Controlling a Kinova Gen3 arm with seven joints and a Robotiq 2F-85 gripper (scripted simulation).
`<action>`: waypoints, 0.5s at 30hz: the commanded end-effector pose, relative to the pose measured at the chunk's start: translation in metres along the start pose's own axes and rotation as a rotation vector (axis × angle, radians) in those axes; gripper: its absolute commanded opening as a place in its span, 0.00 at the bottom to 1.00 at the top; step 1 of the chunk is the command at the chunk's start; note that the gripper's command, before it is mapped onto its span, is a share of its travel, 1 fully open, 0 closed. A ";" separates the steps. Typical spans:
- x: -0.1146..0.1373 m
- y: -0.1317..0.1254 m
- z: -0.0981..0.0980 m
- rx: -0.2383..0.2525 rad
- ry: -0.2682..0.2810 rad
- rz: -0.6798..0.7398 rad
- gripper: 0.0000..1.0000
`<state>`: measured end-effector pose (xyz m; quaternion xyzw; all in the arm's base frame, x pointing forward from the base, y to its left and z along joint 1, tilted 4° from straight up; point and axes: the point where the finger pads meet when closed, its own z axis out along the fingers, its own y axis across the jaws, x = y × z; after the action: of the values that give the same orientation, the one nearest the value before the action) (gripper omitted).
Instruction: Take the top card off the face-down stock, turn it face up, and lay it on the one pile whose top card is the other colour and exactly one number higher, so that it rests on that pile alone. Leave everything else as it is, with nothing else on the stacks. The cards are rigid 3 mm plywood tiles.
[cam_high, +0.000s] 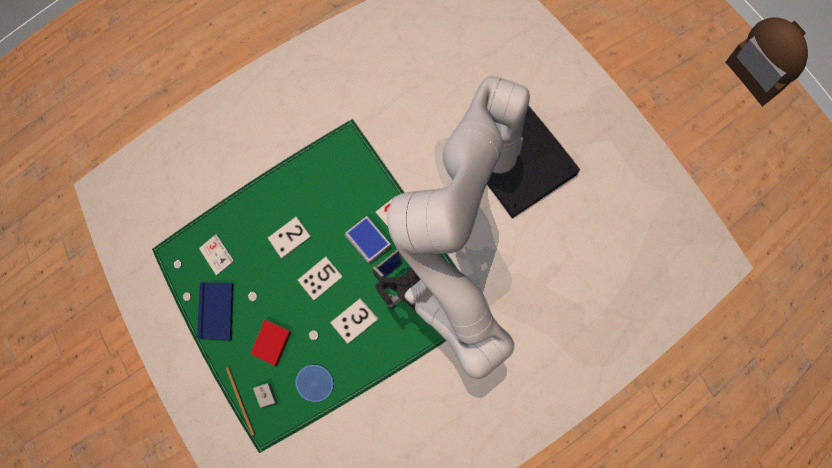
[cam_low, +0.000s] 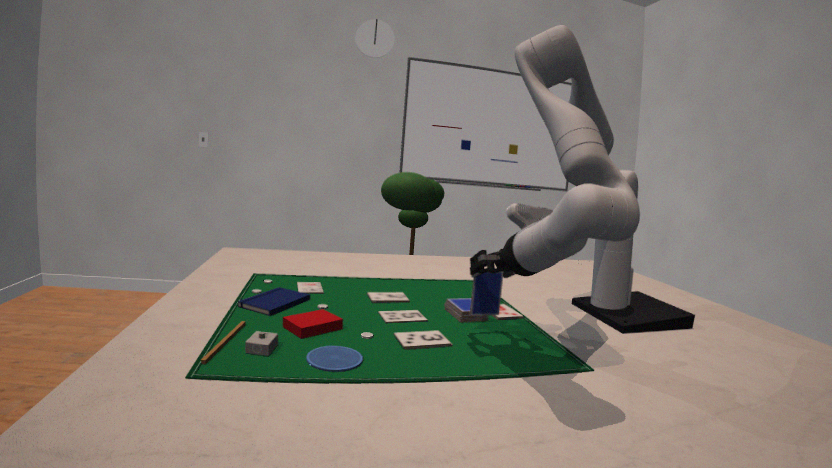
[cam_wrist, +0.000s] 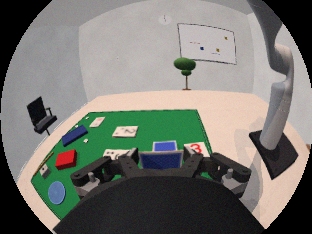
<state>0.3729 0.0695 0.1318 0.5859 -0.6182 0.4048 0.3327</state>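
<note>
My gripper (cam_high: 392, 282) (cam_low: 487, 266) (cam_wrist: 160, 153) is shut on a blue-backed card (cam_high: 388, 264) (cam_low: 487, 292) (cam_wrist: 160, 159). It holds the card upright by its side edges, hanging just above the green mat (cam_high: 325, 168) (cam_low: 407, 363) (cam_wrist: 167, 121). The face-down stock (cam_high: 367, 238) (cam_low: 459, 303) (cam_wrist: 164, 145) lies just beyond the held card. A red 3 (cam_high: 385, 210) (cam_low: 509, 312) (cam_wrist: 195, 148) lies beside the stock, partly hidden by the arm. The piles show a black 2 (cam_high: 289, 236) (cam_low: 388, 296), a black 5 (cam_high: 320, 277) (cam_low: 402, 316) and a black 3 (cam_high: 354, 320) (cam_low: 422, 338). The held card's face is hidden.
On the mat's left part lie a blue book (cam_high: 215, 310), a red box (cam_high: 270, 342), a blue disc (cam_high: 314, 383), a grey block (cam_high: 264, 395), a pencil (cam_high: 239, 400), a small reference card (cam_high: 215, 253) and white tokens. The arm's black base (cam_high: 541, 168) stands off the mat.
</note>
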 end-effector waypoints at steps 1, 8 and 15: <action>-0.008 0.003 -0.001 0.004 0.036 -0.016 0.71; -0.010 0.003 -0.001 0.007 0.120 -0.016 0.71; -0.010 0.003 -0.001 0.009 0.169 -0.016 0.71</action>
<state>0.3721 0.0730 0.1264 0.5565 -0.5870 0.4493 0.3792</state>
